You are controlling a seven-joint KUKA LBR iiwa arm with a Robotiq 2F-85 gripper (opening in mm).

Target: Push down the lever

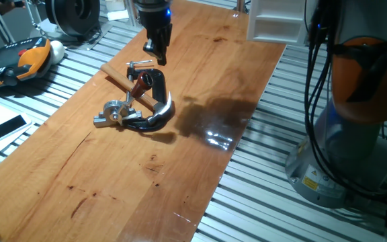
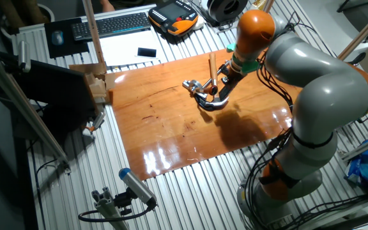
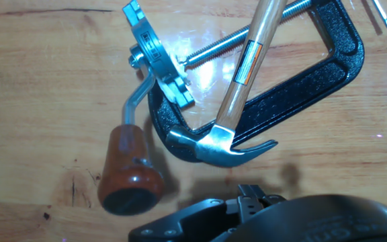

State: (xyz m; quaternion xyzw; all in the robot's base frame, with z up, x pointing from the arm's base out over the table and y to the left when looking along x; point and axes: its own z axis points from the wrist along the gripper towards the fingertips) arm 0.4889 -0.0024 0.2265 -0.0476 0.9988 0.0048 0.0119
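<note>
The lever (image 3: 136, 101) is a thin bent silver rod ending in a red-brown knob (image 3: 130, 171). It is hinged on a silver fitting (image 3: 154, 57) on the wooden table. In the fixed view the knob (image 1: 138, 86) stands raised above the fitting (image 1: 116, 113). My gripper (image 1: 157, 55) hangs above and just behind the knob, apart from it. Its fingers look shut together with nothing between them. At the bottom edge of the hand view the gripper (image 3: 250, 198) is only a dark mass. From the other side, the gripper (image 2: 224, 82) is right of the fitting (image 2: 192, 85).
A hammer with a steel claw head (image 3: 213, 144) and a light wooden handle (image 1: 116, 77) lies across a black C-clamp (image 3: 314, 87) right beside the lever. A white box (image 1: 274, 20) stands at the table's far end. The metal-slatted bench (image 1: 261, 202) surrounds the wooden board.
</note>
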